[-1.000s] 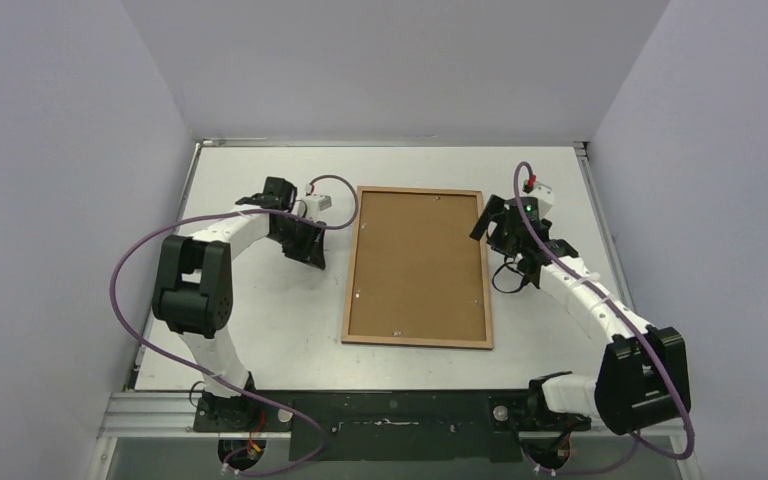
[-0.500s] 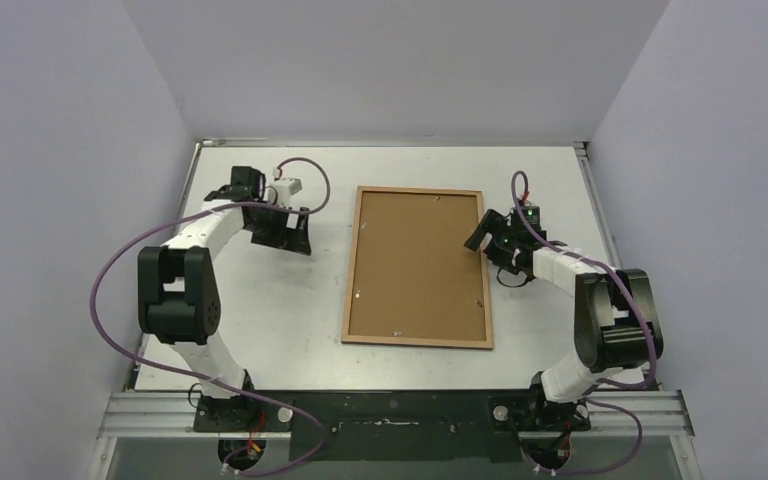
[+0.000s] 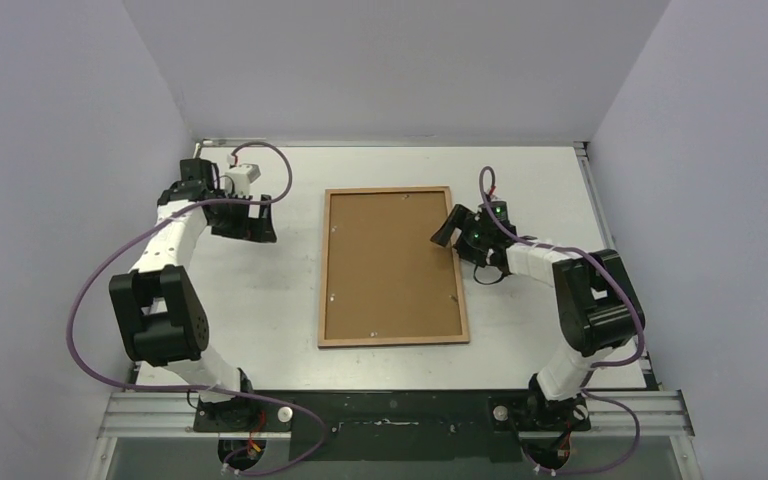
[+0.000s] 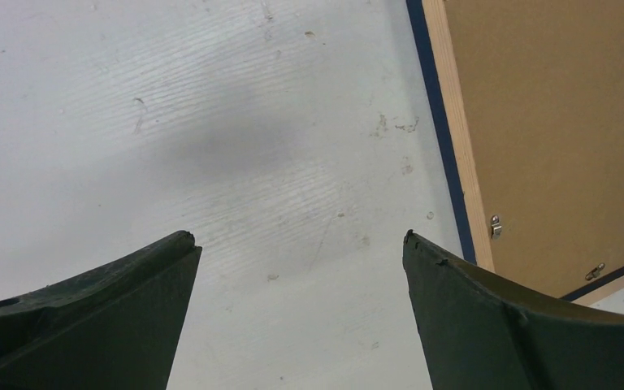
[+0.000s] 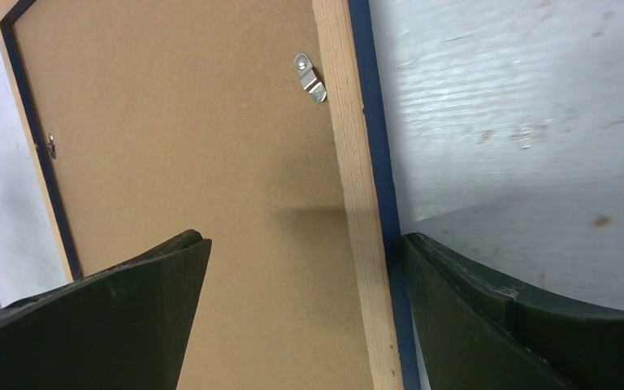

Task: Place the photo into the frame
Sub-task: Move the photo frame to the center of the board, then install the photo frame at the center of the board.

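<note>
The frame [image 3: 393, 342] lay flat on the bench [image 3: 260, 320] with its brown back up. Its near end, low in the top view, had nothing to hold it. If the right hand [image 5: 302, 244] pushed or lifted the long right edge, that loose end could swing or slide away.

The right hand was wide open and held nothing. It sat across the frame's thin wood edge, half over the brown backing board [image 5: 171, 146] and half over bare bench. If it shut there, it might pinch only the thin rim and slip off. It might also bump the small metal clip [image 5: 309, 77] farther up that edge.

The board filled the frame, and the clips seemed to hold it in. The photo was not in sight in any view, so I could not tell if it was under the board or somewhere else. Lifting the frame could let a loose photo slide out.

The right hand was at the frame's right edge, toward the upper right corner in the top view. The left hand [image 4: 299, 236] was farther back, in the upper left of the top view. It was wide open too, with nothing in it, over bare bench. The frame's left edge lay off to its right, well apart from it.
</note>
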You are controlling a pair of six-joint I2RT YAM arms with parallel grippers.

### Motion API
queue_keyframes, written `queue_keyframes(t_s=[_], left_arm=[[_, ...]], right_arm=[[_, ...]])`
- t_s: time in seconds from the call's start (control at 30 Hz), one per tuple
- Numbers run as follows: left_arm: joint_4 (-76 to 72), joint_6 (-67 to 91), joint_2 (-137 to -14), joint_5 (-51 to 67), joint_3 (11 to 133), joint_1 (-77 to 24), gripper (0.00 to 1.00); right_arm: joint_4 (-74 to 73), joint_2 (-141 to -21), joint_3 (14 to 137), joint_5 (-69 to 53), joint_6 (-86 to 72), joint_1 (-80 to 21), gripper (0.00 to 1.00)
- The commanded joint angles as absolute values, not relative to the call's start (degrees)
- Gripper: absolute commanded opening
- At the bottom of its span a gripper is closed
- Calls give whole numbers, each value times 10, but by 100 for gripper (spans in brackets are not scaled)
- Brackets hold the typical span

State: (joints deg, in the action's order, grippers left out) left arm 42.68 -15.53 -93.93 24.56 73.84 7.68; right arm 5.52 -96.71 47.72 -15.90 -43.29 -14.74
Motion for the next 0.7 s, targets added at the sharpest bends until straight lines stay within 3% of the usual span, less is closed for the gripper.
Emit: queue_keyframes(t_s=[0.0,0.2,0.43,0.67], left_arm=[[443,-186,-915,263,759,92,96],[446,-210,-955,282,722,70,96],[406,-209,-989,281,676,18,100],[402,-174,-1026,293,704,-20,82]], right_arm=[[45,-948,513,-128,-447,-162,90],[-31,-831,529,-35,-428,-188,90],[-8,-829,518,-52,-477,-368,90],[78,-927,558,-50,-491,-506,91]])
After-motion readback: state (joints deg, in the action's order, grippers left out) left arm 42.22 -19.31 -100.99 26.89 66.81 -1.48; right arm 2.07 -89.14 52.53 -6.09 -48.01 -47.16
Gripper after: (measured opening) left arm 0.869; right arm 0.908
